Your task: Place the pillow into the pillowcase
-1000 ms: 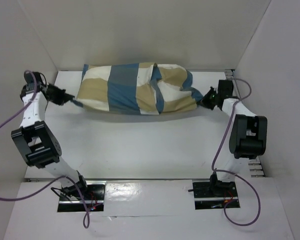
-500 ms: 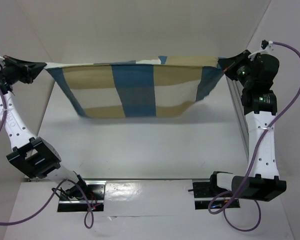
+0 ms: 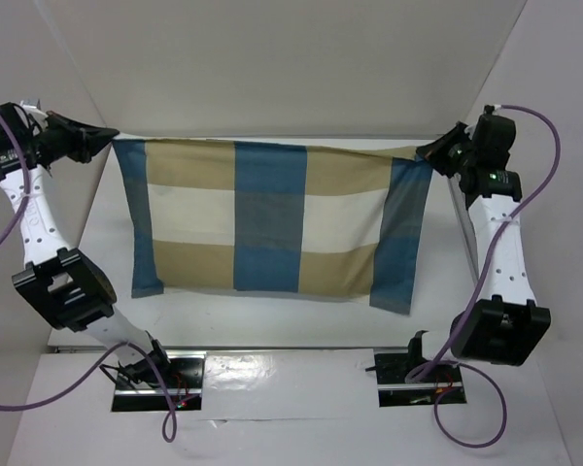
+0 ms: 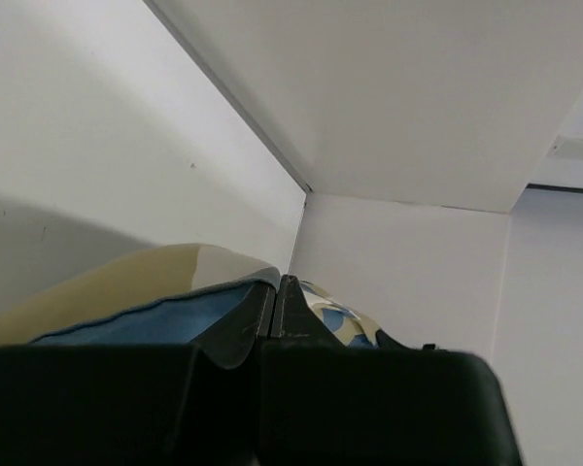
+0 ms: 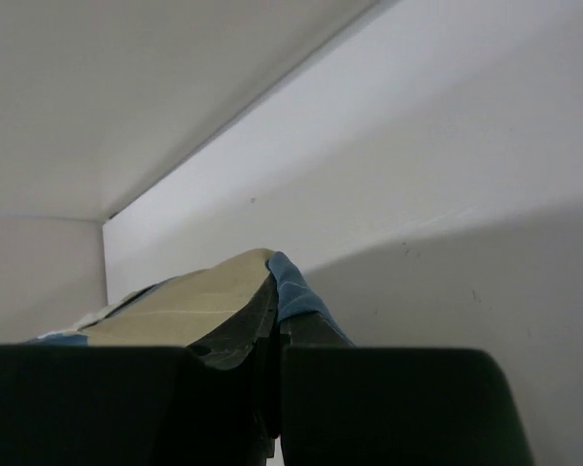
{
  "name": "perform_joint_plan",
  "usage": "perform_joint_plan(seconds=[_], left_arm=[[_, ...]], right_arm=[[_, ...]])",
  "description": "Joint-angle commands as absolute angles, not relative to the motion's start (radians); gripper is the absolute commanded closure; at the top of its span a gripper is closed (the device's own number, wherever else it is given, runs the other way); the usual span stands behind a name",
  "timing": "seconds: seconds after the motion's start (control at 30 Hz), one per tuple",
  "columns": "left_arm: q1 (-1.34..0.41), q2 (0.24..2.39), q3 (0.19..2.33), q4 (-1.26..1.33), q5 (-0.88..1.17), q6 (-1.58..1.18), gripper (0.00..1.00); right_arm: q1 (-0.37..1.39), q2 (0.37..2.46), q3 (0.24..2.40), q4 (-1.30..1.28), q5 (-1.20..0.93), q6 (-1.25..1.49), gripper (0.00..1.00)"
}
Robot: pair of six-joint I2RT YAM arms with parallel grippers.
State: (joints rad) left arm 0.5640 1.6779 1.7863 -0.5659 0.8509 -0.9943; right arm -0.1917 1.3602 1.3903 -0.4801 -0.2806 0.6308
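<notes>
Seen from above, the pillowcase (image 3: 272, 218) hung spread flat like a curtain over the table (image 3: 272, 325), its top edge pulled taut from left to right near the far wall. The left gripper (image 3: 105, 137) pinched the top left corner, fully closed on the cloth. The right gripper (image 3: 426, 151) clamped the top right corner the same way.

In the left wrist view, blue and tan fabric was squeezed between the shut jaws.

In the right wrist view, tan and blue cloth was nipped between jaws pressed tight together.
</notes>
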Motion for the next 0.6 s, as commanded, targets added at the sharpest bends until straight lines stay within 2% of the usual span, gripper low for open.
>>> perform_joint_plan(seconds=[0.0,0.27,0.57], left_arm=[[0.655,1.579,1.876,-0.488,0.827,-1.014,1.0],[0.733,1.445,1.845,-0.468,0.867,-1.039,1.0],[0.733,1.483,2.012,-0.489,0.827,-1.019,1.0]], right_arm=[[-0.224,1.243,1.535,-0.454,-0.153,0.577,1.0],[-0.224,1.126,1.64,-0.577,-0.075,0.534,1.0],[-0.224,1.144,1.772,-0.614,-0.043,0.543,1.0]])
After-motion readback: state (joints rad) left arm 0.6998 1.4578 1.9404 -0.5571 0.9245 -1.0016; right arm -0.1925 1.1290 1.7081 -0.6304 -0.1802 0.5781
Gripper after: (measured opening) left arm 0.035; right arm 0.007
